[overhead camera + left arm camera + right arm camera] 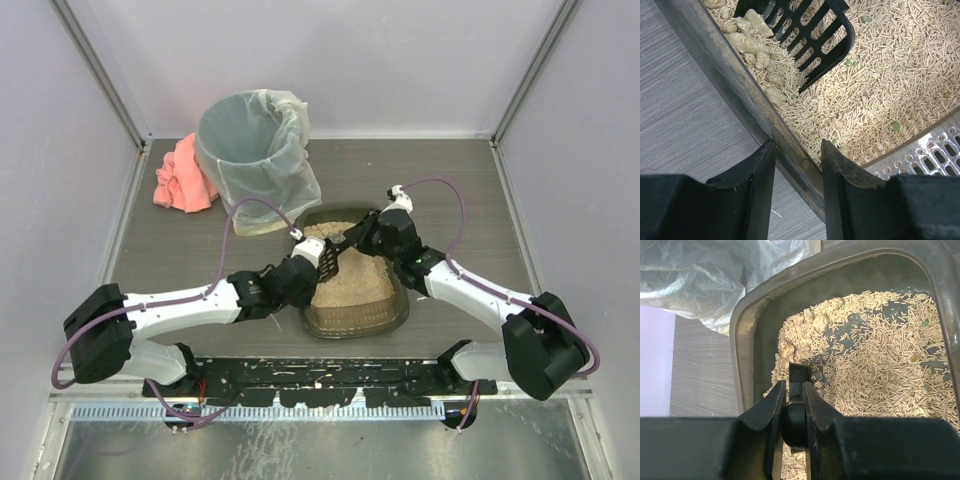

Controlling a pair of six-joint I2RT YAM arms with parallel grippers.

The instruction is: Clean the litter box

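Observation:
The litter box, a dark tray of beige pellets, sits at the table's middle. My left gripper is shut on its left rim, one finger outside and one inside; in the left wrist view the gripper straddles that rim. My right gripper is shut on the handle of the black slotted scoop. The scoop head rests tilted in the litter by the left wall, beside several pale clumps. The clumps also show in the right wrist view, ahead of the right gripper.
A round grey bin with a clear liner stands just behind-left of the box. A pink cloth lies left of the bin. A silver perforated plate shows in the box's near part. White walls enclose the table.

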